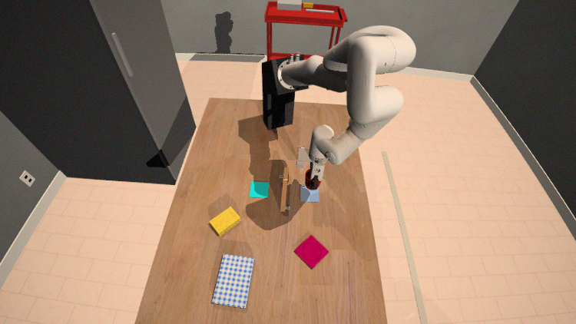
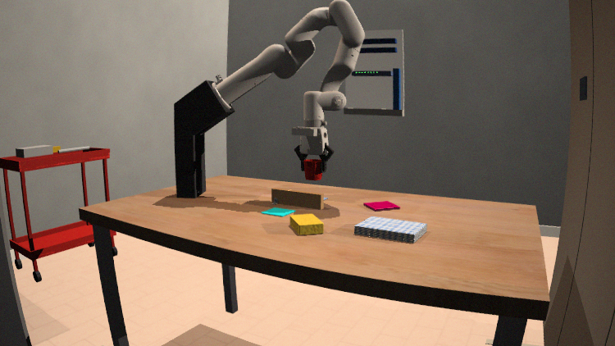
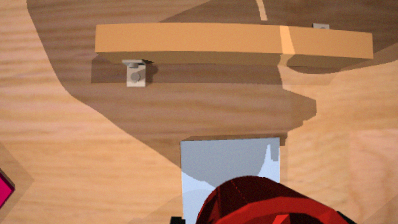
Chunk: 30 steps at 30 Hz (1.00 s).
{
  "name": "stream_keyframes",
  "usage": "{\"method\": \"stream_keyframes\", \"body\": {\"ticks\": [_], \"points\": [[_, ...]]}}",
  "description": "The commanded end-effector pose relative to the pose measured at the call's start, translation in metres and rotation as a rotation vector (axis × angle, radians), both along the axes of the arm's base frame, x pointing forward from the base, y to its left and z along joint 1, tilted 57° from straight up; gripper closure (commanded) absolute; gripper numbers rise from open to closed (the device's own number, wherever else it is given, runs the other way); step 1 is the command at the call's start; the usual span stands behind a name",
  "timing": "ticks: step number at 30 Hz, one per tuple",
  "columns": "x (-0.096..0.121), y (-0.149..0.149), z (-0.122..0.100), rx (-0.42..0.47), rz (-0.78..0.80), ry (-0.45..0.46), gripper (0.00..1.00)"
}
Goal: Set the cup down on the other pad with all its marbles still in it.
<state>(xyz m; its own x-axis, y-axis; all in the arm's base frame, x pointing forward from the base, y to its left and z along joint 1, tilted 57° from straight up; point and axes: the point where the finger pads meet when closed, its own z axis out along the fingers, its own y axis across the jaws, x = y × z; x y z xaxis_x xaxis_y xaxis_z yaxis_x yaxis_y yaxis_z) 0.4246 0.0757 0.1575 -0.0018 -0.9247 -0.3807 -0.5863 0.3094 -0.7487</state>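
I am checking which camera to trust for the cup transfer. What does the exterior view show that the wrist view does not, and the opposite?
Only the exterior view shows the tool shut on the red cup, lifted above the wooden table, plus the turquoise square pad. Only the wrist view shows the pale blue square pad directly below the cup, and a grey bracket. Both show the cup and the long wooden rail.

No readable text, label, brand, number or sign in any view. Grey wall panel point(image 2: 373, 73) behind the white robot arm point(image 2: 339, 51): only dark blue bars and a row of green dots, too small to read as characters. Items on the top shelf of the red metal cart point(image 2: 56, 158), left of the arm: blank faces.
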Motion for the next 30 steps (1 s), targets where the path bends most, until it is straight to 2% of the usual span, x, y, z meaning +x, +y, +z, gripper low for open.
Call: {"method": "stream_keyframes", "body": {"ticks": [1,14,30], "points": [[0.000,-0.001,0.000,0.000,-0.001,0.000,0.15],[0.000,-0.011,-0.004,0.000,-0.001,0.000,0.15],[0.000,-0.047,-0.019,0.000,-0.001,0.000,0.15]]}}
